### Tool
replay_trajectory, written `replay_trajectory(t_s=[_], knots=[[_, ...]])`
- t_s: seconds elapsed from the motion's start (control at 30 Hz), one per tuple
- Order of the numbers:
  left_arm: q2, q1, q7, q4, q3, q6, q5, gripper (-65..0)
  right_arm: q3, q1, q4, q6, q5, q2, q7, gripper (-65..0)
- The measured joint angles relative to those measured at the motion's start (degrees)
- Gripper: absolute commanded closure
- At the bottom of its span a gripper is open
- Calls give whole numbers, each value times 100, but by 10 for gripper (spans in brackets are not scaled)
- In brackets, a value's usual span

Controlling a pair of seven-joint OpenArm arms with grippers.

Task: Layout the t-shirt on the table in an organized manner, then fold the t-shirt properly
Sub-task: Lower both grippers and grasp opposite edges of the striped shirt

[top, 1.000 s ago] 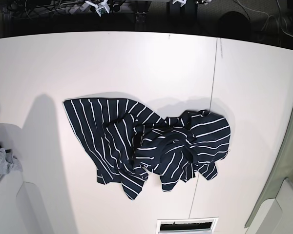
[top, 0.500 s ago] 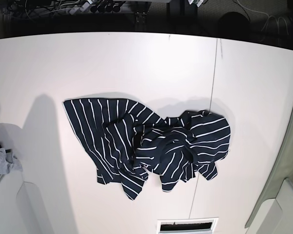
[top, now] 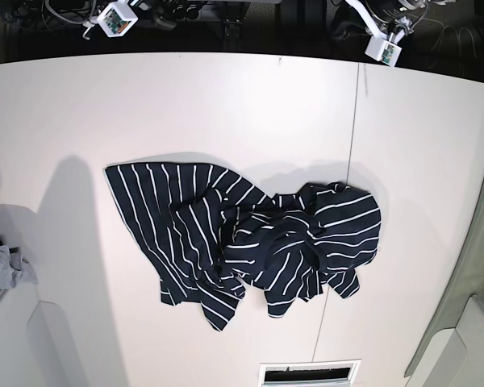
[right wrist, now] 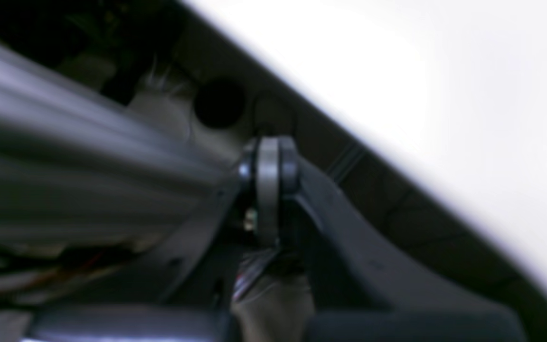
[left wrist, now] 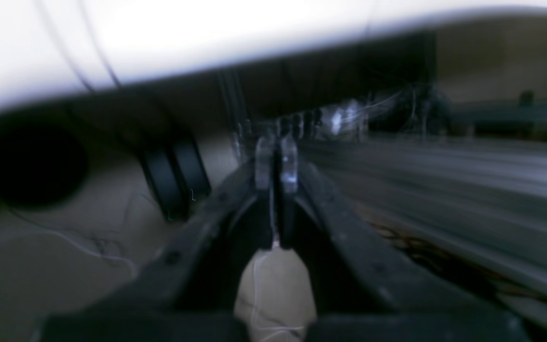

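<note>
T-shirt (top: pixel 242 242): soft dark fabric, thin white stripes, crumpled mid-table (top: pixel 226 105), right half bunched, left half flatter. Table smooth, white, dark seam. Only base view shows shirt. Blurred wrist views: left gripper (left wrist: pixel 276 164) and right gripper (right wrist: pixel 268 164) pressed together, empty, beyond table's far edge.

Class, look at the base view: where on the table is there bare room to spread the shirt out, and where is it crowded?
The table is bare between the t-shirt and the far edge, and right of the seam line. The crumpled shirt fills the middle; a grey cloth sits at the left edge.
</note>
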Motion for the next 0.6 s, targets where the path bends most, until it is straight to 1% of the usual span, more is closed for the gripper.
replay_trajectory(t_s=[0.07, 0.1, 0.17, 0.2, 0.23, 0.27, 0.3, 0.37, 0.4, 0.43, 0.47, 0.5, 0.57, 0.6], knots=[[-22, 11, 66, 372, -164, -2, -76, -14, 232, 146, 304, -9, 319, 2, 17, 0], [-98, 15, 76, 518, -210, -2, -109, -15, 345, 229, 396, -52, 455, -4, 22, 0], [-330, 28, 57, 688, -260, -4, -122, -16, 560, 505, 439, -85, 581, -114, 26, 0], [-470, 26, 74, 726, -267, -4, -118, -17, 664, 662, 428, -129, 643, -192, -153, 0], [-616, -4, 74, 739, -264, -4, -122, -29, 737, 848, 396, -249, 710, -258, -389, 0], [-754, -57, 57, 737, -264, -7, -111, -55, 787, 1054, 352, -404, 804, -319, -645, 0], [-870, -127, 35, 737, -267, -7, -118, -95, 826, 1257, 293, -612, 905, -365, -855, 0], [-1064, -341, 24, 737, -269, -7, -118, -192, 857, 1694, 116, -1196, 1049, -444, -1176, -11], [-1143, -470, 28, 737, -264, -7, -114, -244, 861, 1937, -4, -1456, 1091, -446, -1294, -39], [-1213, -612, 15, 723, -262, -7, -129, -290, 863, 2173, -157, -1624, 1086, -444, -1340, -83], [-1274, -737, -9, 686, -264, -7, -133, -326, 870, 2409, -332, -1792, 1091, -442, -1351, -144], [-1327, -870, -31, 616, -260, -11, -146, -349, 876, 2616, -557, -1919, 1091, -444, -1338, -217], [-1405, -1178, -11, 350, -214, -7, -125, -358, 887, 3029, -1128, -2017, 1036, -505, -1370, -362], [-1436, -1379, -20, 146, -149, -9, -111, -358, 896, 3233, -1451, -2048, 1040, -584, -1394, -411]])
